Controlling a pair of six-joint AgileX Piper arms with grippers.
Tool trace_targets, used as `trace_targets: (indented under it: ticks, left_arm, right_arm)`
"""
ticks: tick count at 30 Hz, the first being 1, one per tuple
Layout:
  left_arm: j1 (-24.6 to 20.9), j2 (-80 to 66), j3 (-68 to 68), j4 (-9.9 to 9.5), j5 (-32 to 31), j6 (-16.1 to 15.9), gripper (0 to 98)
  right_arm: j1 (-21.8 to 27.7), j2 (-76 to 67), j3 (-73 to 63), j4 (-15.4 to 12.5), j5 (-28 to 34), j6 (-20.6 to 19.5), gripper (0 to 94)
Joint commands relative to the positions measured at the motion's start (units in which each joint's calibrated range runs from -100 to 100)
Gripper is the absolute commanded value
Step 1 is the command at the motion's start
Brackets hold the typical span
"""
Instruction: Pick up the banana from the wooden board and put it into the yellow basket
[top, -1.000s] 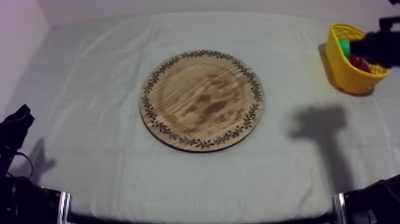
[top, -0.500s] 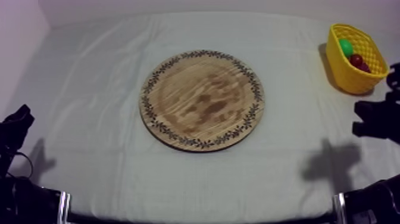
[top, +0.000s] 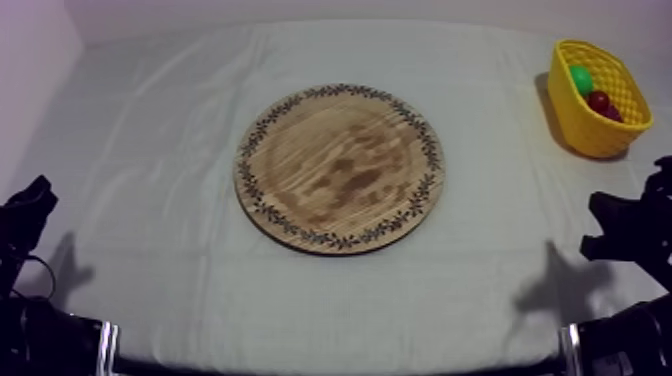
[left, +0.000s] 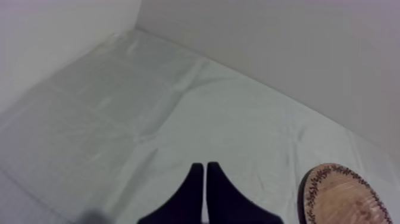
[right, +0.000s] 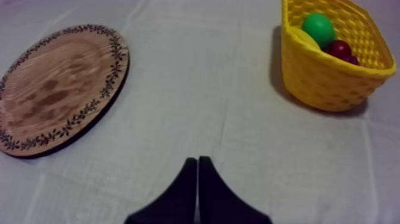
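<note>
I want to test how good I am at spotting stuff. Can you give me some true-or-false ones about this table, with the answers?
1. The wooden board has nothing on it. True.
2. The yellow basket is empty. False: a green fruit and a small red fruit lie in it.
3. The basket stands on the board. False: it stands apart from it, on the cloth.
4. The right gripper has its jaws together, holding nothing. True.
5. The left gripper is over the basket. False: it is over bare cloth, far to the left of the board.
</note>
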Motion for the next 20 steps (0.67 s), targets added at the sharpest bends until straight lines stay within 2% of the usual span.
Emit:
trace_targets:
  ticks: [1, 4, 7, 20]
  left_arm:
    - [0.0, 0.0, 0.0, -0.02, 0.0, 0.0, 0.1]
    - [0.0, 0.0, 0.0, -0.02, 0.0, 0.0, 0.1]
    - [0.0, 0.0, 0.0, -0.02, 0.0, 0.0, 0.1]
    - [0.0, 0.0, 0.0, -0.02, 0.0, 0.0, 0.1]
  right_arm:
    - [0.0, -0.7, 0.1, 0.0, -0.2, 2.0, 0.2]
    - [-0.2, -1.8, 0.4, -0.1, -1.2, 6.2, 0.2]
    - [-0.4, -2.8, 0.5, -0.1, -1.8, 8.3, 0.2]
    - [0.2, -7.6, 0.5, -0.1, -2.9, 6.9, 0.2]
